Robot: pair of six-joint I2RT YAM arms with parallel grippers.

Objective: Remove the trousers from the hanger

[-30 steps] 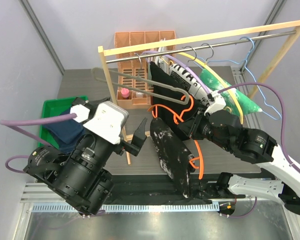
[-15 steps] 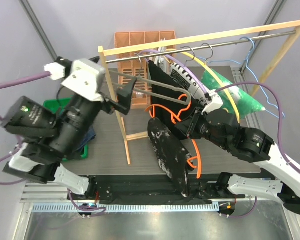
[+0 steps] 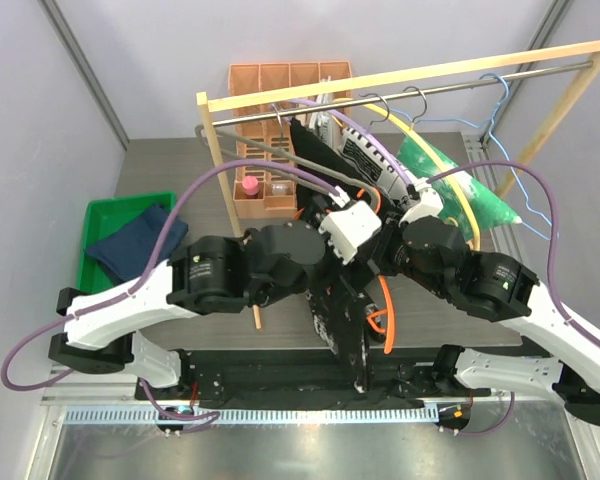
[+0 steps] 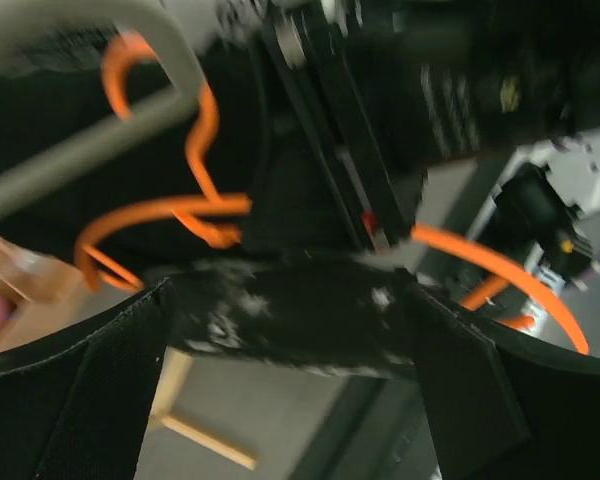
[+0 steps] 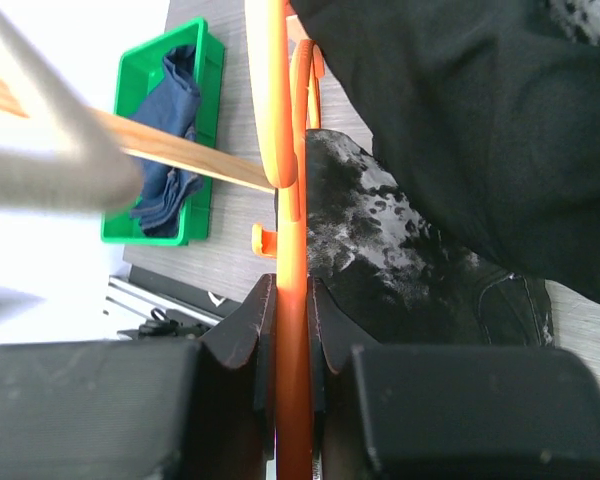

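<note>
The black white-speckled trousers (image 3: 342,325) hang from an orange hanger (image 3: 384,318) at the table's middle front. My right gripper (image 3: 388,262) is shut on the orange hanger's bar (image 5: 292,300), with the speckled cloth (image 5: 400,250) just beside it. My left gripper (image 3: 352,275) is open. Its fingers (image 4: 80,400) are still short of the speckled trousers. The navy blue trousers (image 3: 130,245) lie in the green bin (image 3: 105,212), also seen in the right wrist view (image 5: 175,130).
A wooden rack (image 3: 410,78) spans the back with a grey hanger (image 3: 270,155), a plain black garment (image 5: 500,120), a lettered cloth (image 3: 365,150), a green bag (image 3: 450,180) and a blue wire hanger (image 3: 505,130). An orange crate (image 3: 285,100) stands behind. The rack's leg (image 5: 180,150) is near.
My left arm has swung from the left side, down past the rack post, across to the middle, and its open gripper is now near the speckled trousers. My right gripper still holds the orange hanger.
</note>
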